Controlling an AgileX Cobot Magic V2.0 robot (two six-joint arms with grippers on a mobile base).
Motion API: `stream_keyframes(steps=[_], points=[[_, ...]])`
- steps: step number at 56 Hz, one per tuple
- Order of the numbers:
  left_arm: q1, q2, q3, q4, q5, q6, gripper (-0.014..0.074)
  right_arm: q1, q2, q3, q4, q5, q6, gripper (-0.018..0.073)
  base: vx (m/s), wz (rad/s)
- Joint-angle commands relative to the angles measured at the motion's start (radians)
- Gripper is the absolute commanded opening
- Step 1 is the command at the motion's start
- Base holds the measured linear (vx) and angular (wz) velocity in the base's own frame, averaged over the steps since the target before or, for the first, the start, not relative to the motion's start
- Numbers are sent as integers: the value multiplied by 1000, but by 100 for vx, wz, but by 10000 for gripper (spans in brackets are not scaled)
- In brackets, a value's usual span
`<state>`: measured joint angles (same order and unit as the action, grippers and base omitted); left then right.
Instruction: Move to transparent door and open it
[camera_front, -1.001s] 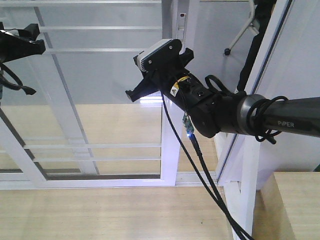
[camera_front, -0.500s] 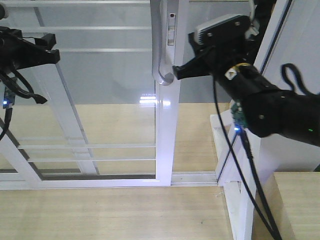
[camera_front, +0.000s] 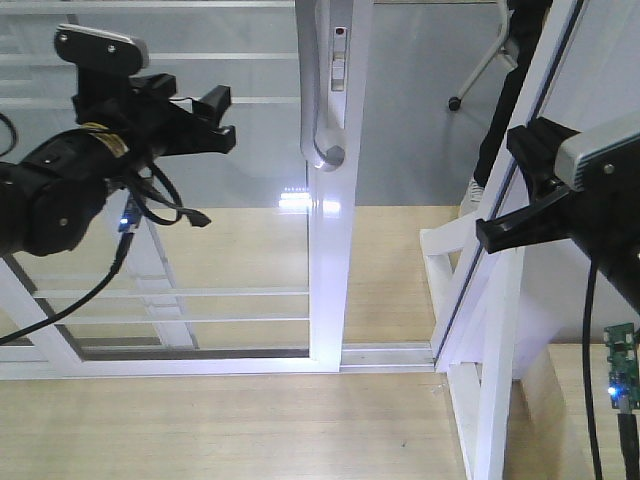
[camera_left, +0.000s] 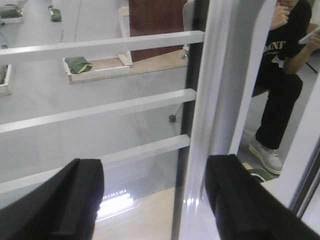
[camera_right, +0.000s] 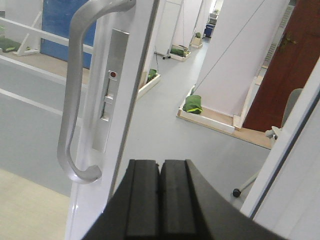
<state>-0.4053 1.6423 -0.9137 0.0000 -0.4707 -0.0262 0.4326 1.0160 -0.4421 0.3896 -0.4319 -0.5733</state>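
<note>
While the door (camera_front: 332, 260) stands upright in the middle of the front view, its long axis runs straight up and down. Thin white bars cross its clear glass level with the floor (camera_front: 200, 420). Its glossy white frame carries a grey metal handle (camera_front: 320, 100), also vertical and hooked inward at the lower end. Beside the handle (camera_right: 70, 100) sits a narrow lock plate (camera_right: 111, 95) with a small red dot. A yellow label on the left arm is too blurred to read. The left gripper (camera_front: 215, 118) hangs left of the handle, apart from it, fingers spread wide. The right gripper (camera_right: 160, 190) is off to the right, fingers pressed together on nothing.
</note>
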Motion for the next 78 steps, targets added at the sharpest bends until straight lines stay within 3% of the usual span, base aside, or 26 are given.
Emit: stream_keyframes(steps=[1, 11, 25, 41, 78], points=[[-27, 22, -72, 0, -118, -15, 538, -6, -35, -24, 51, -57, -76, -1, 0, 0], [-53, 131, -194, 25, -117, -15, 538, -6, -35, -24, 112, -59, -149, -1, 0, 0], [-89, 243, -353, 28, -107, -18, 538, -6, -35, -24, 122, -70, -149, -1, 0, 0], [-133, 276, -378, 20, -155, -40, 538, -6, -35, -24, 120, -82, -158, -1, 0, 0], [-134, 403, -573, 18, -87, -39, 538, -6, -35, -24, 122, -77, -193, -1, 0, 0]])
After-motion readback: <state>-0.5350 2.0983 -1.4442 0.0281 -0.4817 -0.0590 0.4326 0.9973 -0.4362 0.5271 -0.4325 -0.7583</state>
